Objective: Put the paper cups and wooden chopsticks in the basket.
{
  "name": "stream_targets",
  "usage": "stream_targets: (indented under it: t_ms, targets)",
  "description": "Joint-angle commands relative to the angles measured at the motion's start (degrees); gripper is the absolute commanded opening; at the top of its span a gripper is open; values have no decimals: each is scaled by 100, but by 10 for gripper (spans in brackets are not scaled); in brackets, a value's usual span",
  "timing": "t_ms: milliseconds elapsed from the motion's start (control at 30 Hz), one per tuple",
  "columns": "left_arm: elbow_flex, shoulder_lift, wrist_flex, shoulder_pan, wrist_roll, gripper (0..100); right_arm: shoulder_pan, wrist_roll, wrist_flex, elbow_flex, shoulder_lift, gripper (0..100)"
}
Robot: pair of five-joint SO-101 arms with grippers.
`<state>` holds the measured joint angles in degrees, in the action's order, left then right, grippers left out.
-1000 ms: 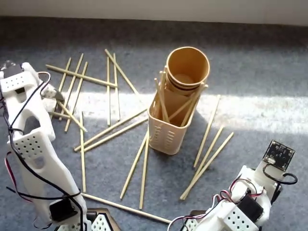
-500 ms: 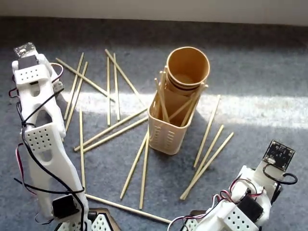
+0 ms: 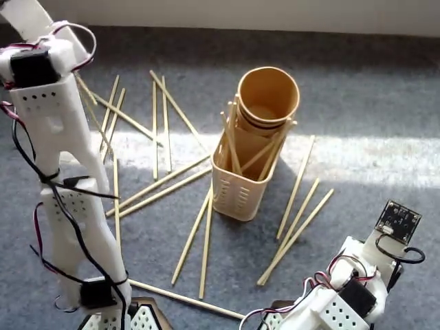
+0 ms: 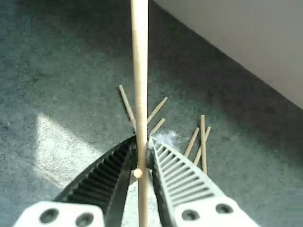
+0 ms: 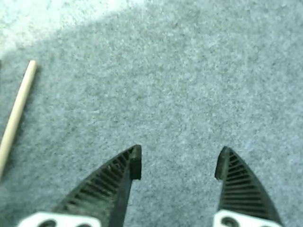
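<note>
Chopstick (image 4: 139, 71) stood pinched between nearly closed jaws of left gripper (image 4: 142, 144), lifted above surface (image 3: 357, 103). Basket (image 3: 237, 196) sat mid-surface, paper cups (image 3: 268, 96) stacked inside, other chopsticks (image 3: 159, 184) scattered around. Right gripper (image 5: 179, 163) gaped wide, empty. Risk: thin stick could pivot or slip in narrow grip. Versus earlier frame: left arm had risen from scattered sticks.

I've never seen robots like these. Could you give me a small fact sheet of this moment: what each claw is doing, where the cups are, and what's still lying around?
left gripper: shut on one held chopstick, up above the carpet
right gripper: open, empty, over carpet
paper cups: nested, standing in the basket
sticks in basket: several, on end beside the cups
loose chopsticks: many, scattered on the carpet around the basket
</note>
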<state>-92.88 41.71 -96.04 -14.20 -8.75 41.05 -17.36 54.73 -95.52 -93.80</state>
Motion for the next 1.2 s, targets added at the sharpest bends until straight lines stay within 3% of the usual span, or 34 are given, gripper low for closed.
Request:
stream_targets:
  t_ms: [0, 300, 600, 733, 933, 1167]
  targets:
    - [-259, -1147, 44, 875, 62, 3, -48, 35, 31, -743, 40, 255]
    - [-251, -3081, -369, 2774, 26, 3, -48, 35, 31, -743, 40, 255]
    - [-251, -3275, -484, 4092, 9, 3, -48, 35, 31, -743, 40, 255]
    - [-251, -3020, -360, 4303, -308, 3, -48, 35, 31, -743, 40, 255]
    - [-251, -2589, 1002, 4321, -993, 3, -48, 35, 31, -743, 40, 255]
    - [-259, -3363, 237, 4646, -1055, 3, -48, 35, 31, -743, 40, 255]
